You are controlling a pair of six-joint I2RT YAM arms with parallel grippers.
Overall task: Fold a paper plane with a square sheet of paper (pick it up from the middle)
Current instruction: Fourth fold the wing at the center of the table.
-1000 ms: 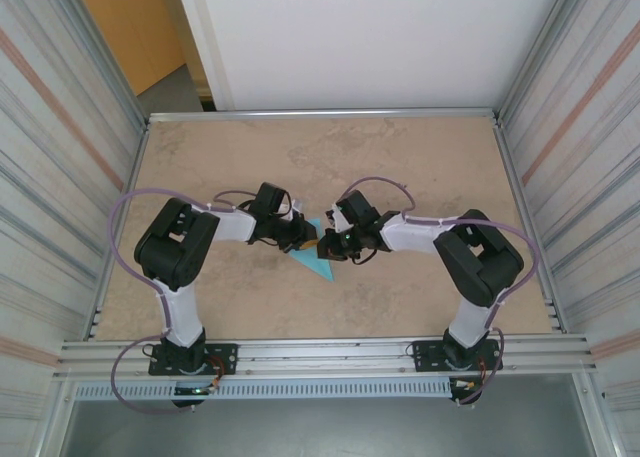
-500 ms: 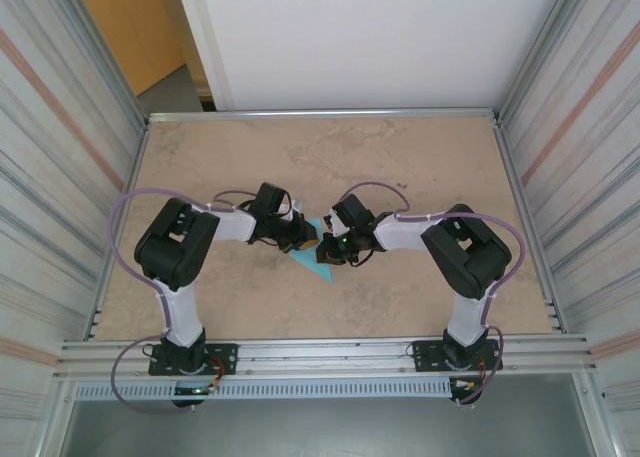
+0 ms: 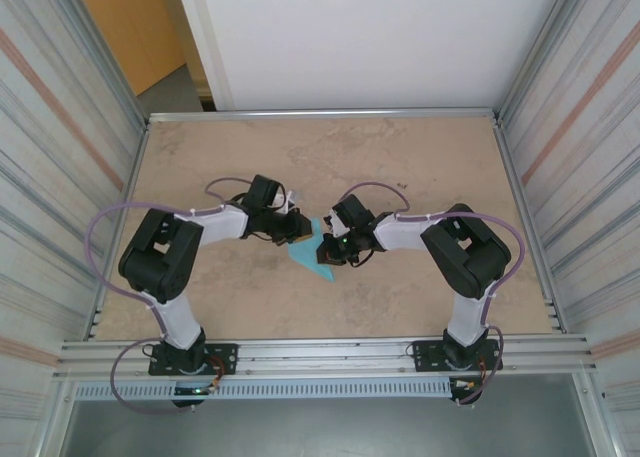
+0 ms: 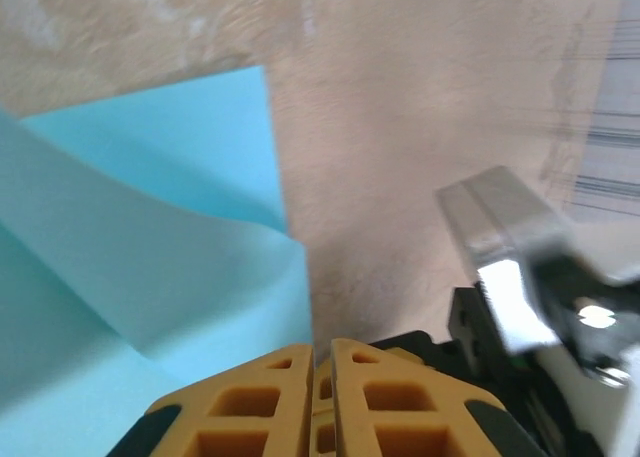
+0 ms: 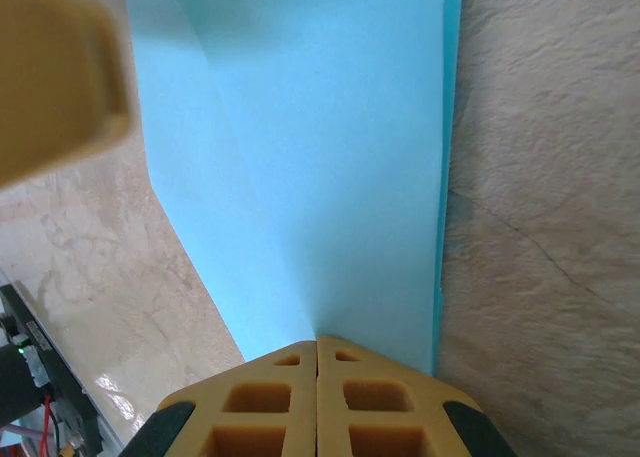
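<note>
The light-blue sheet of paper lies partly folded on the table between the two arms. My left gripper is at the sheet's far left edge. In the left wrist view its yellow fingers stand together where the paper's edge runs in, and that flap curves up off the table. My right gripper is at the sheet's right side. Its fingers are shut, tips resting on the flat paper where a faint crease ends. A lower layer shows along the right edge.
The marble-patterned table is framed by metal rails and corrugated side walls. The right arm's black and silver wrist is close to my left fingers. A blurred yellow finger of the left gripper is at the right wrist view's top left.
The left arm's elbow has swung left and its gripper has shifted slightly up and back along the sheet. The right gripper moved a little down early on, then stayed put.
</note>
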